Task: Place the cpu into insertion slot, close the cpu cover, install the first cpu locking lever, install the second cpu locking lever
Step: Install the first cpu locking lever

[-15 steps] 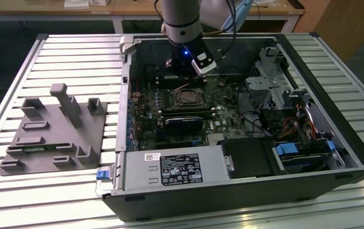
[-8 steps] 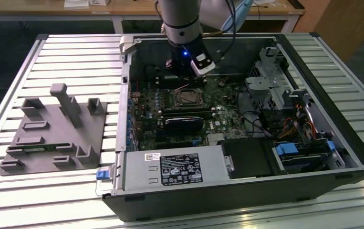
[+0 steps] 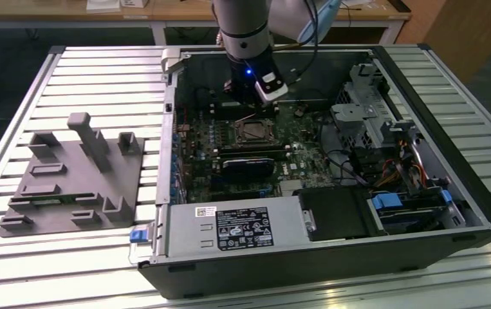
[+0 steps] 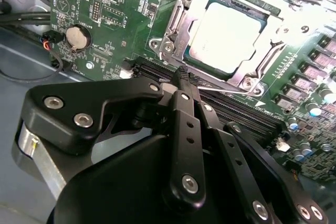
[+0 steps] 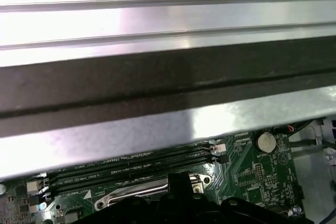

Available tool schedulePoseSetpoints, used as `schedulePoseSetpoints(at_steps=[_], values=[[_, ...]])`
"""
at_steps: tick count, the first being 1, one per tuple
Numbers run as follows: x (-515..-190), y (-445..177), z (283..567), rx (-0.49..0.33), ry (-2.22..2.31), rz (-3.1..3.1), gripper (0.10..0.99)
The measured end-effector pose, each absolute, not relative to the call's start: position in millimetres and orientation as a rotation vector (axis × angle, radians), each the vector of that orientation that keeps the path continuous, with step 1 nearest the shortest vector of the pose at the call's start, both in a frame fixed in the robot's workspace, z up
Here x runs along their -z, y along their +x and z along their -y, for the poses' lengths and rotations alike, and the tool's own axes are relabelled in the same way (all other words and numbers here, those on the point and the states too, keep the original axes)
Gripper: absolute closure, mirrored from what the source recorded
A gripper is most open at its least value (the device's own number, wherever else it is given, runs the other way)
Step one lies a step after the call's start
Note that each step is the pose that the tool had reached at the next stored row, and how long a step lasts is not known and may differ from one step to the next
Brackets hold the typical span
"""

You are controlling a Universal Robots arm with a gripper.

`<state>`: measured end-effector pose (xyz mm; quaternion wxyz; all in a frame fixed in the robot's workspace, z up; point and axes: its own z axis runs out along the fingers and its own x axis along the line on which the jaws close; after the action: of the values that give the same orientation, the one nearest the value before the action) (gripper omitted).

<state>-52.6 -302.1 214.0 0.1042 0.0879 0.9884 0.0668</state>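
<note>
While the open black computer case (image 3: 331, 257) lies on its side on the ribbed metal table (image 3: 91, 77), the arm reaches down into it and the gripper (image 4: 182, 80) hangs just beside the insertion slot (image 3: 253, 132), on the memory-slot side. In the second wrist view the cpu (image 4: 231, 35) sits flat inside that slot, its dull silver top square and smooth, and the cpu cover (image 4: 176, 22), a thin bright metal frame, lies down around it with the chip showing through the square window. The black fingers (image 4: 186, 124), flat bars studded with round screws, come together to one narrow tip with no gap showing, and nothing is held between them. That tip hovers just beside the slot's silvery rim, over the long black memory slots (image 4: 231, 106); whether it touches anything there, I cannot tell. All around the slot spreads the green circuit board (image 4: 110, 19), with a round coin battery (image 4: 77, 37) well apart from the slot. Also inside the case, a grey power supply box (image 3: 228, 228) with a label lies well apart from the slot. Outside the case, a grey moulded fixture (image 3: 69, 177) with upright posts rests on the table.
</note>
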Motion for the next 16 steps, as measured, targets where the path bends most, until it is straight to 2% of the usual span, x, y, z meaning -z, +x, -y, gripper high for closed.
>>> schedulePoseSetpoints(at_steps=[16], values=[[-211.1,-56.6,298.3,-0.189,0.334,-2.902,0.980]])
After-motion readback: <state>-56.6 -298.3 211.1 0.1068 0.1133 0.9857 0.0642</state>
